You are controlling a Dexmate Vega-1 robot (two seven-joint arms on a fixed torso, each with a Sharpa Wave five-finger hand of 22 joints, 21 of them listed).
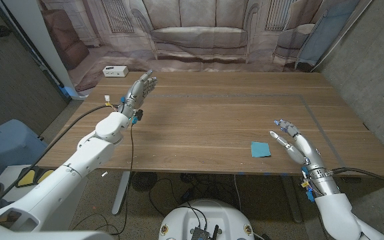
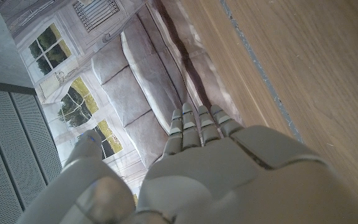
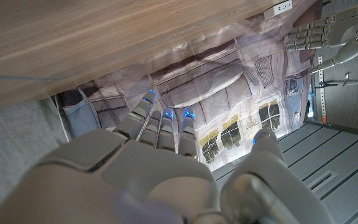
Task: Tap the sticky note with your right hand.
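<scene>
Wooden tabletop [image 1: 199, 120] is carrying everything; the right hand [image 1: 293, 143] is hovering with fingers [image 1: 280, 124] apart, holding nothing, just beside the blue sticky note [image 1: 260, 149] near the front edge, while the left hand [image 1: 141, 88] is waiting well apart, fingers straight, empty, near a white box [image 1: 115, 71]

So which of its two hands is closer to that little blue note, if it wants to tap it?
The right hand. It is open just beside the sticky note at the table's near edge, while the left hand is raised across the table.
</scene>
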